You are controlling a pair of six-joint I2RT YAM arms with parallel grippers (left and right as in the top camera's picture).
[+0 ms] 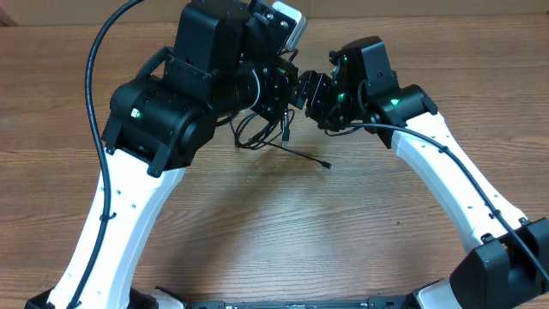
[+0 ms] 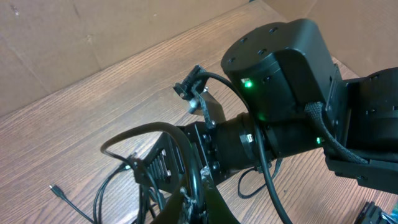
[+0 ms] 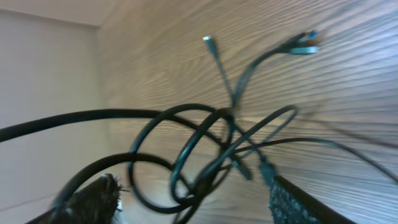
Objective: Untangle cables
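At the far middle of the wooden table (image 1: 257, 249), both arms have met nose to nose, and the cables (image 1: 256, 130) sit right beneath that meeting point in a loose black knot. One strand shoots out of the knot toward the near right and ends in a small plug (image 1: 327, 164) hanging above the wood, well apart from the bundle.

Over to the left gripper (image 2: 194, 210): its fingers are pressed together, and the left wrist view shows thin strands converging right at the tips, so it's pinched on the cables. From there the loops fan out to the left and down, with another little plug (image 2: 56, 190) hanging above the table off to the side.

And the right gripper (image 3: 193, 202)? Fingers (image 3: 93, 199) apart, one low on the left of its own camera, the other low on the right, and several overlapping loops hang in the space between them (the picture is blurred, so I can't tell whether any strand touches a pad). Beyond the loops, two more connector ends (image 3: 305, 43) point toward the far side of the table.

The right arm's black wrist (image 2: 273, 93), green lights glowing, fills much of the left wrist camera.
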